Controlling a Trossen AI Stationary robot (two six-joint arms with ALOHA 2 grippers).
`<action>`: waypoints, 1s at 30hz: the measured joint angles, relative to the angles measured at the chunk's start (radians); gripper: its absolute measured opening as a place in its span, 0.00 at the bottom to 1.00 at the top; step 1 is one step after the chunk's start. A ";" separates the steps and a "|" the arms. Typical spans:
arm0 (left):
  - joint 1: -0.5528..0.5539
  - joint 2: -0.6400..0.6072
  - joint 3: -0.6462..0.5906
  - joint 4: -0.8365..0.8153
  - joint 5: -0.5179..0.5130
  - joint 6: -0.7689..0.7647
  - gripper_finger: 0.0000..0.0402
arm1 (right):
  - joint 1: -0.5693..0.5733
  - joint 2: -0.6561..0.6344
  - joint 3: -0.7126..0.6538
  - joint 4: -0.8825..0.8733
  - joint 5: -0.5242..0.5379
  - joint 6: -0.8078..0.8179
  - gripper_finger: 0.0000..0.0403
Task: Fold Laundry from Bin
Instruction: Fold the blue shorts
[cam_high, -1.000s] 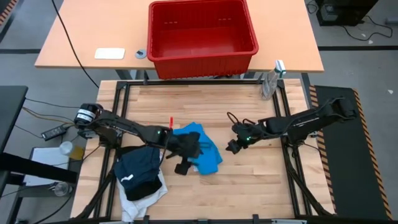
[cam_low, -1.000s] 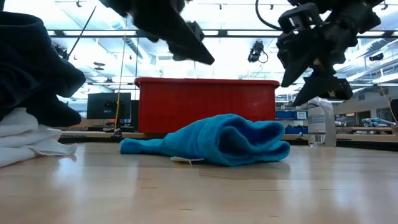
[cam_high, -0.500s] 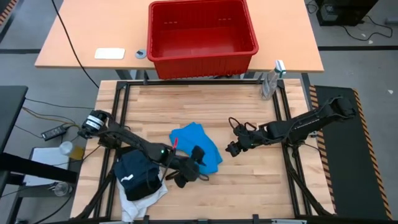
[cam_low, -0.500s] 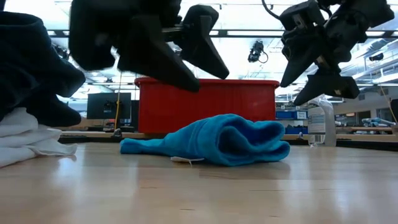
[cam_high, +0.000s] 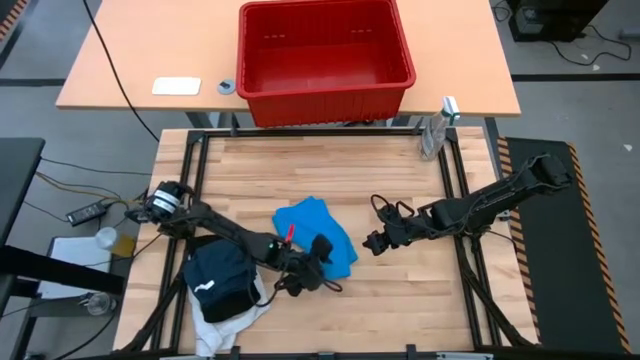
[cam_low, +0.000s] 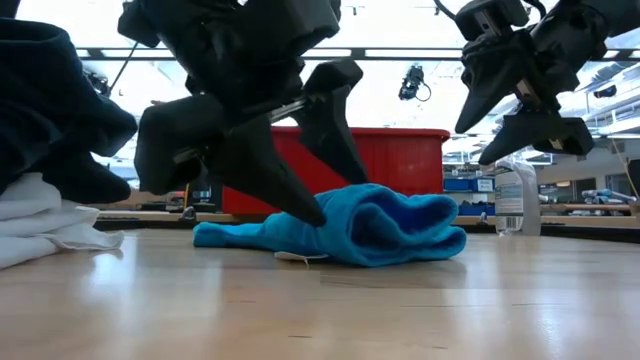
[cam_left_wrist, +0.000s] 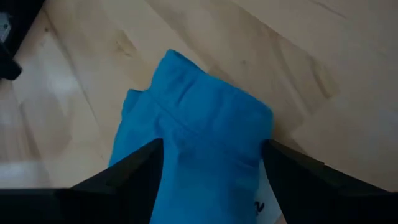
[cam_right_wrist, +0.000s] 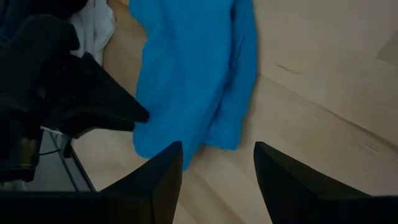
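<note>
The left gripper (cam_high: 322, 262) hangs at the near edge of the small bright blue garment (cam_high: 318, 235) on the counter (cam_high: 400, 290). The right gripper (cam_high: 373, 242) waits just beside the garment's other side. The red bin (cam_high: 325, 55) stands well beyond both.

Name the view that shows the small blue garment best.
High view: the whole blue garment lies crumpled on the table. The low view shows it side-on, partly behind the left claw; both wrist views crop it.

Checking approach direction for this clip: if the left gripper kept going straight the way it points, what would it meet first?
The left gripper, open, would most likely meet the bright blue garment, which fills the space between its fingers in the left wrist view. Depth is unclear, but nothing shows in between.
</note>
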 joint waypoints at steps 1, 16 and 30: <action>0.004 0.000 0.000 -0.001 0.009 0.011 0.69 | 0.000 0.000 0.000 0.001 0.003 0.003 0.51; 0.031 0.053 0.001 0.033 0.076 0.036 0.68 | -0.001 0.000 0.000 0.027 0.029 0.011 0.51; 0.000 0.016 0.000 -0.009 0.075 -0.421 0.04 | 0.004 0.000 0.000 0.102 0.033 -0.157 0.48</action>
